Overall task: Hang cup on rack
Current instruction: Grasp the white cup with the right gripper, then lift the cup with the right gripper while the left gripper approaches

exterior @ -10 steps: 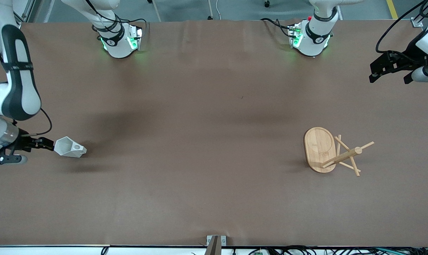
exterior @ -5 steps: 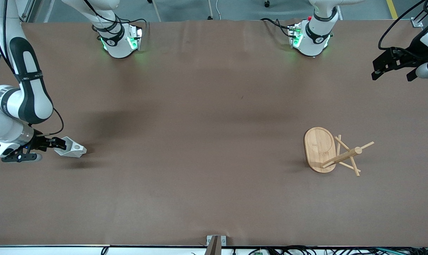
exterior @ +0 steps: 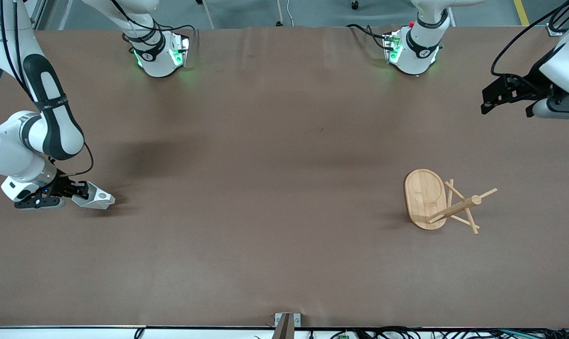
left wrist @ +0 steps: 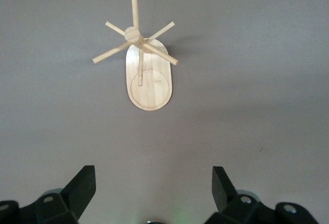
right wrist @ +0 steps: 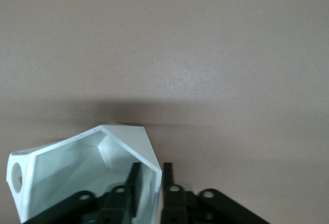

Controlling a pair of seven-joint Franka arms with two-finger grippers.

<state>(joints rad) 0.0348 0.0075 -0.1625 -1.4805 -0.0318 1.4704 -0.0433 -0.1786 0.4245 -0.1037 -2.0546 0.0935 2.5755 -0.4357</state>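
The white faceted cup (exterior: 100, 200) stands upright on the brown table at the right arm's end, its mouth turned toward my right gripper (exterior: 83, 192). In the right wrist view that gripper (right wrist: 152, 168) is closing on the cup (right wrist: 77, 165), one finger inside the mouth and one outside the wall; a small round hole shows in the cup. The bamboo rack (exterior: 459, 205) stands on its oval base (exterior: 424, 195) toward the left arm's end. My left gripper (exterior: 507, 110) hangs open and empty in the air over that end of the table, looking at the rack (left wrist: 138, 38).
Both arm bases (exterior: 159, 52) (exterior: 413, 47) stand along the table edge farthest from the front camera. A small metal bracket (exterior: 286, 320) sits at the table's front edge. Cables run along the floor below that edge.
My right gripper has come down to the cup, put one finger into its mouth and begun closing on its wall. The left gripper has drifted slightly and stays open.
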